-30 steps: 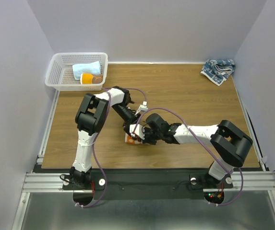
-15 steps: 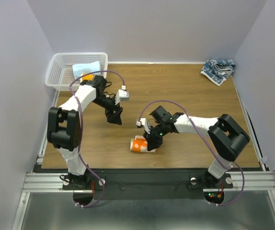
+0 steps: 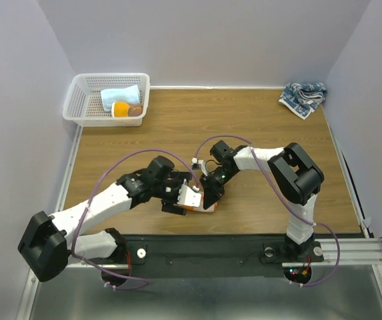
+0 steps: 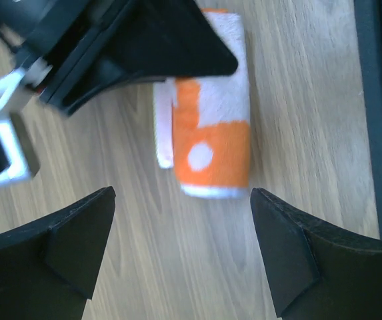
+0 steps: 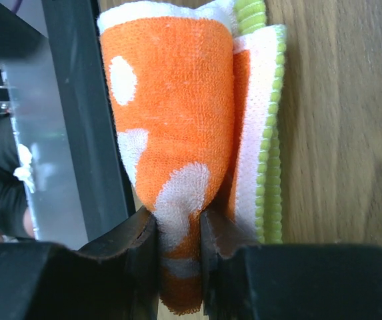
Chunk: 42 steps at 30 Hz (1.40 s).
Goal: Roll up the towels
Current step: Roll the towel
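The white-and-orange towel (image 3: 204, 205) lies rolled on the table near the front edge. In the right wrist view its orange roll (image 5: 171, 113) and green edge (image 5: 272, 133) fill the frame. My right gripper (image 3: 212, 192) is shut on one end of the roll (image 5: 181, 230). My left gripper (image 3: 185, 199) is open just left of the roll. In the left wrist view the roll (image 4: 212, 133) lies beyond my open left gripper (image 4: 183, 200), which touches nothing. The dark-blue-and-white towel (image 3: 303, 97) lies crumpled at the back right corner.
A white mesh basket (image 3: 77, 100) stands at the back left, holding a light blue cloth (image 3: 121, 97) and an orange roll (image 3: 121, 109). The black front rail (image 3: 244, 243) runs close in front of the rolled towel. The right arm's finger (image 4: 144, 40) crosses the top of the left wrist view.
My left arm has swung from the back left down to the front, bringing its open gripper to the roll's left side. My right gripper has stayed shut on the roll.
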Each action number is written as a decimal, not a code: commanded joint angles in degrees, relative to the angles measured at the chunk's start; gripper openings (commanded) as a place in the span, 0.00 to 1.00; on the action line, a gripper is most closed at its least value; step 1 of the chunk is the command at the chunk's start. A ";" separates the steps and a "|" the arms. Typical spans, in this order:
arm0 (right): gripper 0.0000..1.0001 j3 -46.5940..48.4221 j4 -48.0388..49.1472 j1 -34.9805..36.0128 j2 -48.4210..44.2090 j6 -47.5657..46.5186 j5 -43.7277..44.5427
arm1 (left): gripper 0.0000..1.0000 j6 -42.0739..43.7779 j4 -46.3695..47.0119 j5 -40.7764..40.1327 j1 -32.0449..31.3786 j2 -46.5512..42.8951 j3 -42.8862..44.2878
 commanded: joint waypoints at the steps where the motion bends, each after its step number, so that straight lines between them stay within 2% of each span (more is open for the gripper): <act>1: 0.01 2.24 -2.95 -0.67 2.62 0.08 -1.14 | 0.94 -2.67 13.80 -10.01 -7.17 1.51 -2.94; 6: 0.01 3.38 -4.71 -1.46 6.13 -0.54 -3.61 | 0.96 -0.74 17.50 -13.62 -15.19 5.19 -4.95; 9: 0.01 4.26 -5.85 -1.64 7.46 -1.41 -4.31 | 0.95 -0.73 18.38 -15.29 -17.05 7.57 -5.22; 12: 0.01 4.79 -6.65 -1.64 7.37 -2.12 -4.40 | 0.83 -2.05 19.26 -17.66 -17.05 10.38 -5.58; 13: 0.01 4.88 -6.91 -1.73 7.28 -2.29 -4.31 | 0.76 -2.57 19.44 -19.06 -16.96 11.60 -5.75; 20: 0.01 5.40 -8.67 -1.90 6.14 -3.70 -3.96 | 0.59 -6.18 18.04 -19.43 -16.96 15.13 -6.11; 24: 0.17 6.19 -9.37 -2.95 4.74 -3.00 -2.91 | 0.43 -7.06 11.98 -15.31 -15.21 17.50 -2.51; 25: 0.34 6.46 -9.63 -3.39 3.43 -2.91 -2.47 | 0.40 -7.15 10.05 -12.16 -14.25 18.72 -0.24; 28: 0.52 7.16 -9.72 -5.94 0.09 -2.12 -0.45 | 0.28 -7.67 4.16 -7.23 -10.64 21.88 3.55; 29: 0.54 7.34 -9.81 -7.34 -0.88 -1.86 0.68 | 0.25 -7.59 1.88 -6.25 -9.76 22.68 4.43; 30: 0.58 7.51 -9.90 -7.96 -1.85 -1.68 1.04 | 0.23 -7.42 0.73 -5.37 -7.93 23.47 5.40; 31: 0.68 7.69 -9.90 -9.18 -3.69 -1.07 2.18 | 0.19 -7.33 -1.02 -3.71 -6.34 24.87 6.98; 34: 0.74 8.13 -10.07 -12.17 -5.98 0.25 3.59 | 0.15 -7.33 -3.67 -0.72 -4.66 27.26 10.05; 35: 0.86 8.30 -9.99 -13.23 -7.38 0.60 3.77 | 0.15 -7.76 -5.59 0.34 -3.26 28.48 10.94; 38: 0.86 8.13 -10.16 -17.61 -9.23 2.09 2.20 | 0.15 -8.03 -8.76 5.61 -0.53 30.42 15.07; 42: 0.82 4.02 -8.85 -18.95 -14.41 5.51 -0.61 | 0.15 -8.38 -13.43 10.36 2.63 34.72 19.64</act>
